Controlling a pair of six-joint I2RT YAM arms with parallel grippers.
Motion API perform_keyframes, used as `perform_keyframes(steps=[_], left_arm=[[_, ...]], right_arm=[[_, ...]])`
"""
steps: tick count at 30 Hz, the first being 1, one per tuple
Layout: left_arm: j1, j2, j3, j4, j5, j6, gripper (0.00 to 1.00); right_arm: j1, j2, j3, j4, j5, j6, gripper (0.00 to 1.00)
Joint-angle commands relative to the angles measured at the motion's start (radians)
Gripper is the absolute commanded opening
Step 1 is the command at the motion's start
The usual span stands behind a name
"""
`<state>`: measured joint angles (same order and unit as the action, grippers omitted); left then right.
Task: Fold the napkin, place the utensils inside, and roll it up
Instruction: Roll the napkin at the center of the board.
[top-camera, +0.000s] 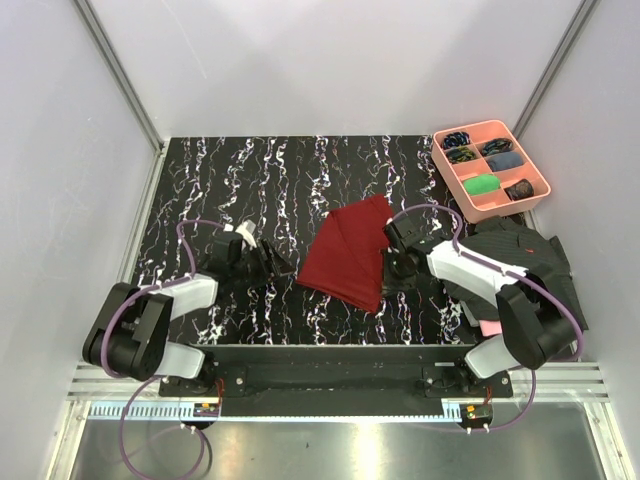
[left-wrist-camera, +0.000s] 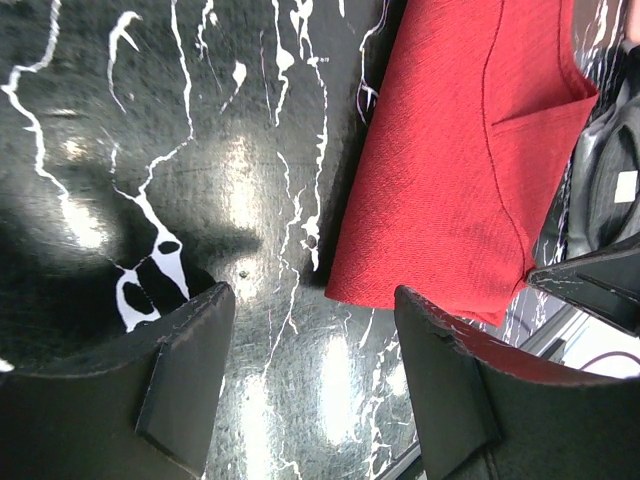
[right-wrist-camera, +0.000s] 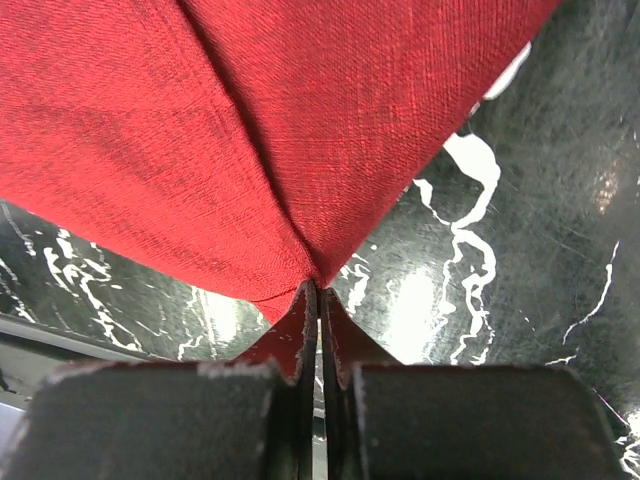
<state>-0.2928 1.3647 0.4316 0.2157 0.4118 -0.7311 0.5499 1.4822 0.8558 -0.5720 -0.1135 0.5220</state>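
Folding step in hand. The napkin (top-camera: 348, 252) lies partly folded mid worktop (top-camera: 230, 170). At its 3 o'clock edge the right gripper (right-wrist-camera: 318, 300) clamps a corner; at 9 o'clock the left gripper (left-wrist-camera: 312, 330) stands wide, empty. Next move, as judged: carry the corner across squarely

The table (top-camera: 200, 180) has a black top veined with white streaks and fills the middle of the top view. A dark red napkin (top-camera: 347, 255), folded over, lies at its centre, slanting from upper right to lower left. A pink compartment tray (top-camera: 512, 207) sits at the upper right corner. Below it, at the right edge, a dark backpack (top-camera: 525, 255) lies, with a sliver of pink cloth (top-camera: 489, 327) showing at its lower edge.
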Motion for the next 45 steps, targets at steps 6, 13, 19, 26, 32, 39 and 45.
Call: perform_keyframes(steps=[6,13,19,26,32,39,45], left_arm=[[-0.023,0.059,0.035,0.142,0.038,-0.013,0.68],[-0.052,0.128,0.047,0.191,0.074,-0.021,0.67],[-0.068,0.154,0.039,0.194,0.078,-0.021,0.66],[-0.086,0.166,0.024,0.171,0.085,-0.014,0.61],[-0.097,0.183,0.007,0.132,0.064,-0.022,0.5],[-0.106,0.2,0.006,0.155,0.064,-0.04,0.41],[-0.109,0.203,0.033,0.159,0.074,-0.05,0.27]], right_arm=[[0.005,-0.046,-0.024,-0.032,0.063,0.007,0.0],[0.005,-0.031,-0.021,-0.046,0.081,0.01,0.02],[0.005,-0.04,-0.032,-0.051,0.087,0.018,0.02],[0.004,-0.03,-0.037,-0.051,0.084,0.019,0.03],[0.005,-0.031,-0.021,-0.052,0.081,0.016,0.08],[0.005,-0.046,0.008,-0.051,0.072,-0.004,0.34],[0.044,-0.115,0.072,-0.008,0.095,-0.089,0.54]])
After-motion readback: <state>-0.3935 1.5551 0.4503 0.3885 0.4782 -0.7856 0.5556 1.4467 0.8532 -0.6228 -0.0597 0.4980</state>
